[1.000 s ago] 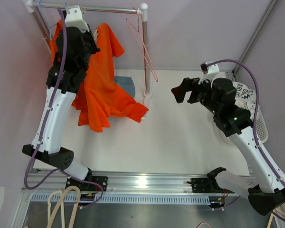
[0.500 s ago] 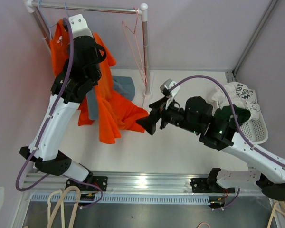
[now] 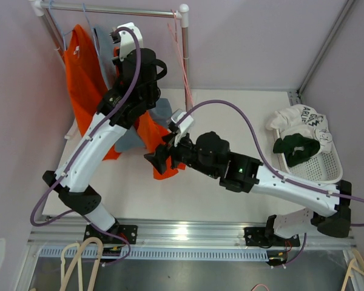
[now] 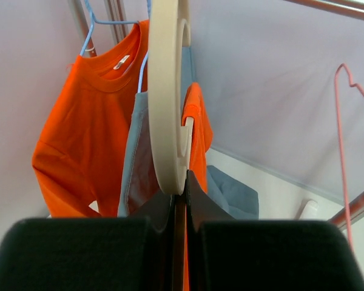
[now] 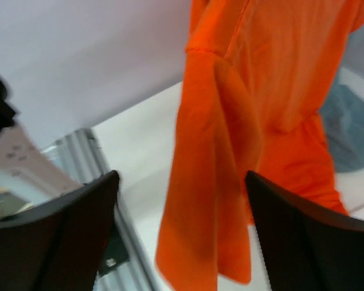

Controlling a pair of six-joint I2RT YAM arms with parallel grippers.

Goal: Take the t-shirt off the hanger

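Observation:
My left gripper point(image 4: 183, 182) is shut on the lower curve of a cream hanger point(image 4: 168, 109), held up near the rail. In the top view it point(image 3: 119, 36) is high by the rack. An orange t-shirt point(image 4: 197, 121) hangs from this hanger and falls down to the table point(image 3: 147, 130). My right gripper point(image 3: 159, 160) is open at the shirt's sleeve. In the right wrist view the orange t-shirt point(image 5: 230, 182) hangs between the spread fingers point(image 5: 67, 236), and I cannot tell if they touch it.
A second orange shirt point(image 3: 79, 79) hangs on a blue hanger at the rack's left. A grey-blue garment point(image 4: 136, 157) hangs beside it. A pink wire hanger point(image 3: 182, 60) hangs by the rack post point(image 3: 185, 48). A white basket point(image 3: 327, 173) of clothes stands at the right.
My left arm has carried the hanger and shirt only a little way. My right arm has swung left across the table to the shirt's sleeve.

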